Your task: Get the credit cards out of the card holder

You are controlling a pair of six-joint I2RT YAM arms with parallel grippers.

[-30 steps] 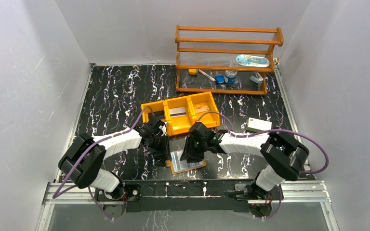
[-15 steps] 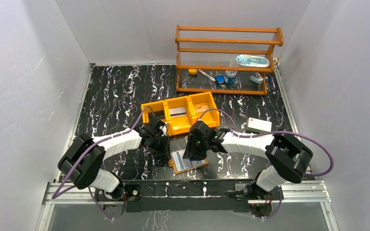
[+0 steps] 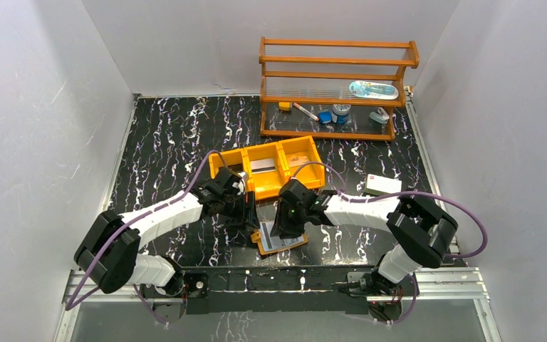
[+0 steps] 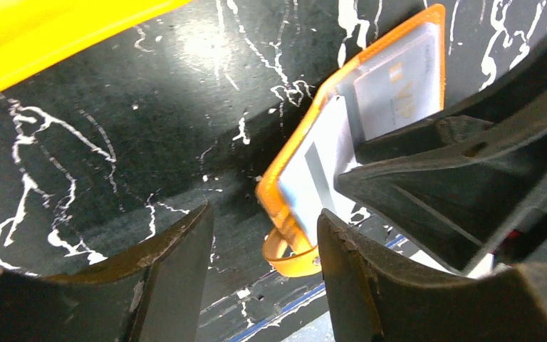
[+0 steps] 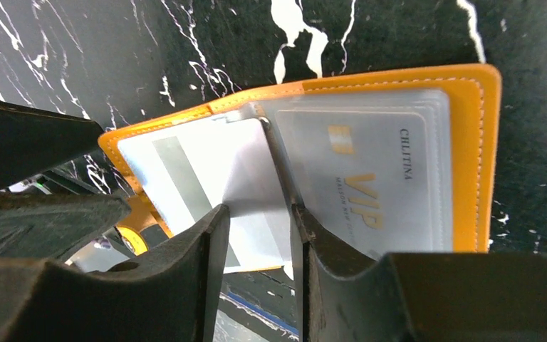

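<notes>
The card holder (image 3: 285, 244) lies open on the table near the front edge, orange-tan with pale shiny pockets. A whitish VIP credit card (image 5: 370, 178) sits in its right pocket. A card with a grey stripe (image 5: 174, 174) sits in the left side. My left gripper (image 4: 265, 214) is open over the holder's left end, with the snap tab (image 4: 292, 258) by its right finger. My right gripper (image 5: 260, 214) stands open astride a raised pale pocket leaf (image 5: 249, 164) at the fold. In the top view both grippers, left (image 3: 249, 222) and right (image 3: 289, 222), crowd the holder.
An orange three-compartment tray (image 3: 236, 159) stands just behind the grippers, its yellow wall (image 4: 50, 35) close to my left hand. A white box with a red mark (image 3: 383, 186) lies to the right. A wooden shelf (image 3: 335, 85) stands at the back. The table's front rail (image 3: 278, 274) is close.
My left gripper has opened and let go of the holder's left end, and it has risen a little. The right gripper stays at the fold.
</notes>
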